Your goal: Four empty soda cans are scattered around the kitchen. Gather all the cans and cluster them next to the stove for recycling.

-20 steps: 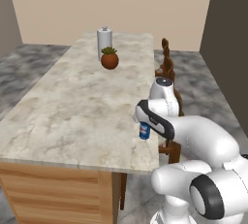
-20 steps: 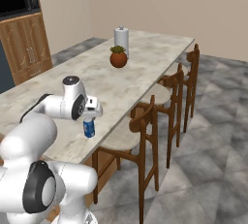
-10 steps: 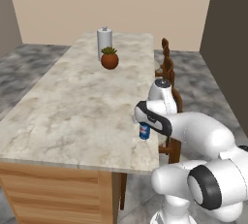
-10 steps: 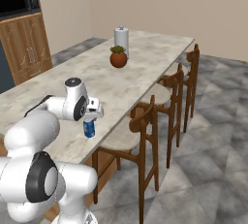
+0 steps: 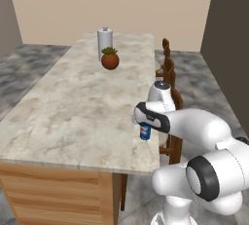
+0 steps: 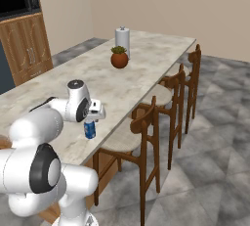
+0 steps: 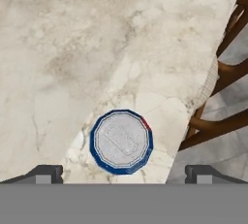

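We see a long marble island (image 5: 73, 107) with wooden stools (image 6: 146, 122) along its right edge; a terracotta plant pot (image 5: 110, 61) and a grey canister (image 5: 104, 39) stand well up the counter; near the stool-side edge stands the blue-and-white soda can (image 5: 145, 132), upright. Over the last second little has shifted; the gripper (image 7: 123, 172) still hangs directly above the can, fingers spread wide and grasping nothing. We judge the descent onto this can is pending; carrying it to the stove remains.
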